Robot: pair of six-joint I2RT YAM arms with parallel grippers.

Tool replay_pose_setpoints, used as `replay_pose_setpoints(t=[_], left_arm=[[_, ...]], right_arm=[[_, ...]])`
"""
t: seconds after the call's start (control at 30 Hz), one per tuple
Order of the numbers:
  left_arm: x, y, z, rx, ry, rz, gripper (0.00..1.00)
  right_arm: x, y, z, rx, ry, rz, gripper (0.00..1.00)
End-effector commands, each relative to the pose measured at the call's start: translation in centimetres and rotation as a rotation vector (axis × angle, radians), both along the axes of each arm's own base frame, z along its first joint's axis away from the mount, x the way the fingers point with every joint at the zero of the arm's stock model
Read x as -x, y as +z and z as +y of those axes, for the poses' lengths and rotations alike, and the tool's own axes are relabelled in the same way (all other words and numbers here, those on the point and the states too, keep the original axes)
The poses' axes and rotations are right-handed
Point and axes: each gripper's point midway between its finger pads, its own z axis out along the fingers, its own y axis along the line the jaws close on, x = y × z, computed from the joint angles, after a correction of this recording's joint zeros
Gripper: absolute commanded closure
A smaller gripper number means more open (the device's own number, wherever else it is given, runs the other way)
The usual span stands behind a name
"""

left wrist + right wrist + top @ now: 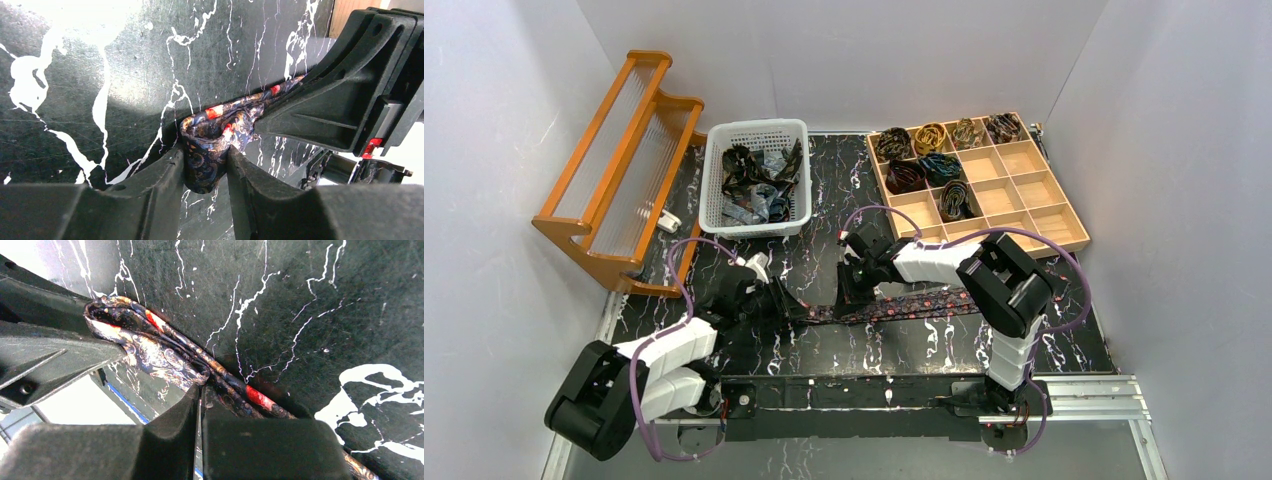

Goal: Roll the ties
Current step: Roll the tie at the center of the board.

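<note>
A dark tie with red-pink dots (924, 303) lies stretched across the black marble table from the middle towards the right. My left gripper (804, 312) is shut on its left end, which is folded into a small loop (206, 132) between the fingers (165, 175). My right gripper (856, 300) is right beside it on the right, with its jaws closed to a thin slit and pinching the tie's fabric (160, 355) at the fingertips (200, 390). The rest of the tie runs under the right finger. The two grippers almost touch.
A white basket (759, 127) of loose ties stands at the back centre. A wooden compartment tray (1074, 238) at the back right holds several coiled ties (929, 137). A wooden rack (624, 170) stands at the left.
</note>
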Motion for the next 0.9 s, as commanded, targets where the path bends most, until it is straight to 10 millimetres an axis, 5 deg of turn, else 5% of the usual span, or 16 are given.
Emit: replay_pose_setpoints(t=[0.0,0.3,0.6,0.73,0.87], left_arm=[[1.7,-2.0,1.1,-0.067,-0.013,0.075,0.69],[0.8,-1.3,1.4,-0.079,0.014,0.035,1.00],[0.9,-1.3,4.2,-0.232,0.089,0.067,1.00],[0.7,-0.9,4.8,-0.271,0.098,0.064,1.00],[0.2,0.1,4.8,-0.279,0.101,0.043,1.00]], right_arm=[[-0.7,-1.5,-0.5,0.068,-0.011,-0.023,0.90],[-0.9,-0.2,0.5,0.026,0.002,-0.016,0.84],[-1.8,5.1,1.8,-0.118,0.049,-0.147,0.49],[-2.2,6.5,2.4,-0.167,0.070,-0.207,0.48],[-1.5,7.1,4.1,-0.214,0.102,-0.211,0.57]])
